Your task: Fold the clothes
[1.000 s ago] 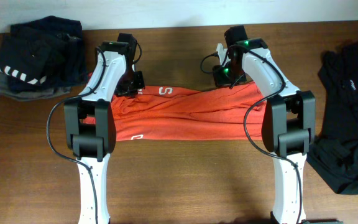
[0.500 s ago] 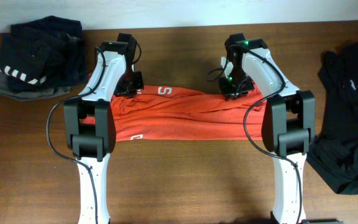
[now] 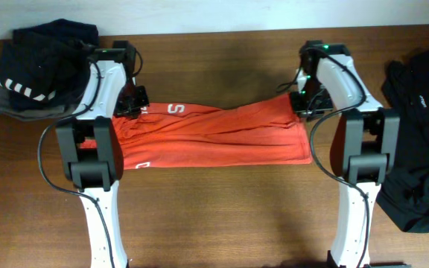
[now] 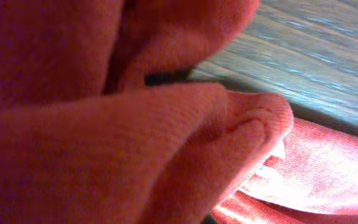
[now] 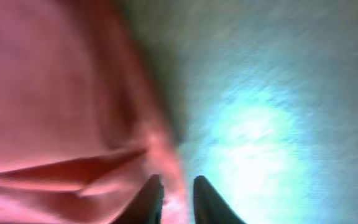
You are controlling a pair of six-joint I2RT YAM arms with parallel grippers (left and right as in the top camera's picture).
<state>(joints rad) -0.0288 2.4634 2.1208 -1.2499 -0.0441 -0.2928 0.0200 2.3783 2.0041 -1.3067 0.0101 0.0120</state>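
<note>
The clothes, an orange-red T-shirt [image 3: 214,138], lie on the wooden table as a long folded band, with a white letter [image 3: 174,110] showing near the upper left. My left gripper [image 3: 135,104] sits at the shirt's upper left corner. In the left wrist view, red cloth [image 4: 104,143] fills the frame and hides the fingers. My right gripper [image 3: 304,104] is at the upper right corner. Seen from the right wrist, its dark fingertips [image 5: 178,190] are open at the shirt's edge [image 5: 55,112], with blurred table to the right.
A dark folded pile with white stripes [image 3: 39,71] lies at the back left, close to my left arm. A loose black garment [image 3: 419,141] covers the right side. Bare wood [image 3: 214,216] lies in front of the shirt.
Both grippers have moved outward, the left one leftward and the right one rightward. The shirt's upper edge is now drawn out wider.
</note>
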